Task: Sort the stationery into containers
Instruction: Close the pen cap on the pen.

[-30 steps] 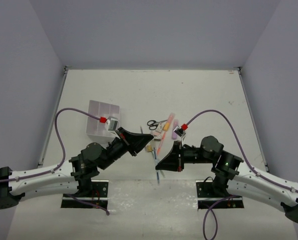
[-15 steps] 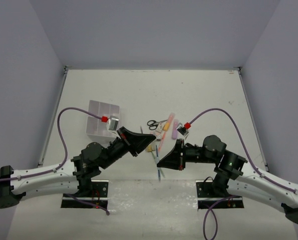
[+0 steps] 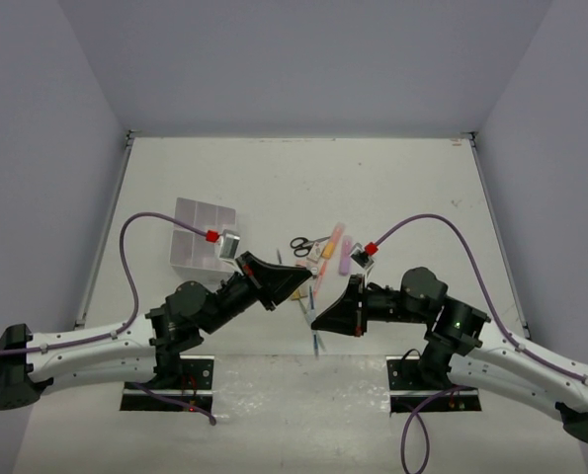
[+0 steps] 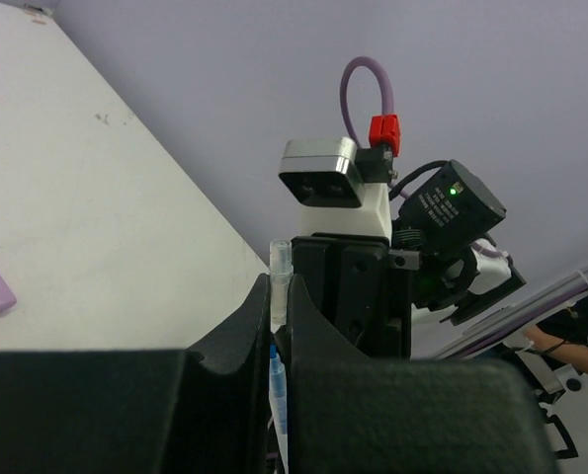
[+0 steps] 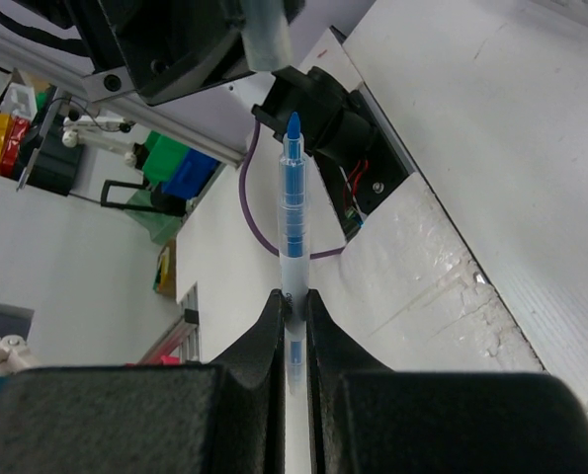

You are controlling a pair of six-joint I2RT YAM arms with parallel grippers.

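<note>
Nearest the bases, the 2 arms reached in from the near edge of the surface (image 3: 392,188) and met high over its middle, tips almost facing each other. The right pincer (image 3: 315,321) was the nearer of the 2. Its fingers were clamped tight on the barrel of a blue pen (image 3: 317,343), with no gap beyond the pen's own width. In the right wrist view the pen stood straight out past the fingertips, uncapped, its blue tip aimed toward the other arm. Just beyond, the left pincer (image 3: 297,277) was likewise drawn down to a narrow slit and gripped a small clear cap (image 4: 280,265), which stuck up between its fingertips. The same cap showed at the top of the right wrist view, a little to one side of the pen's tip and apart from it. Farther back the loose stationery lay in a small heap on the surface. An orange marker (image 3: 317,284) pointed away from the arms, a lilac bar (image 3: 344,259) lay just to its right, and a pink marker (image 3: 337,235) and black-handled scissors (image 3: 301,244) lay at the heap's far end. Left of the heap and well apart from it sat the clear organiser box (image 3: 190,210), its dividers visible and its near right corner hidden behind the left wrist camera. All of the heap lay outside the box.
</note>
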